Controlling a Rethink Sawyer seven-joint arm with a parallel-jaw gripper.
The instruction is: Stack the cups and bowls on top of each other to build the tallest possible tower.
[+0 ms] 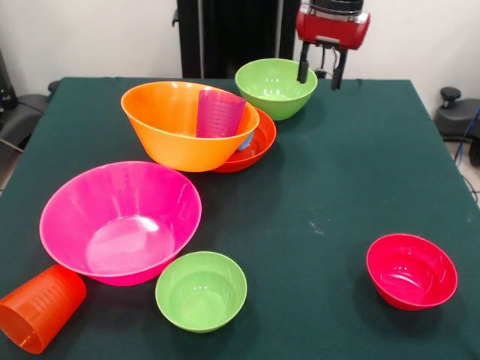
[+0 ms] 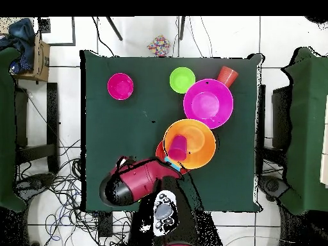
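i see hand empty, fingers apart, hovering by medium green bowl. tower barely begun: orange bowl on red-orange bowl, purple cup inside. pink bowl, small green bowl, crimson bowl, orange cup loose on bench.

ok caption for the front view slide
Open gripper above a green bowl; purple cup in the orange bowl tilted on a red-orange bowl.

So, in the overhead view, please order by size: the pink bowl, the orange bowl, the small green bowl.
Glossy pink plastic bowl and orange plastic bowl look alike, unranked. Smallest: lime green bowl.
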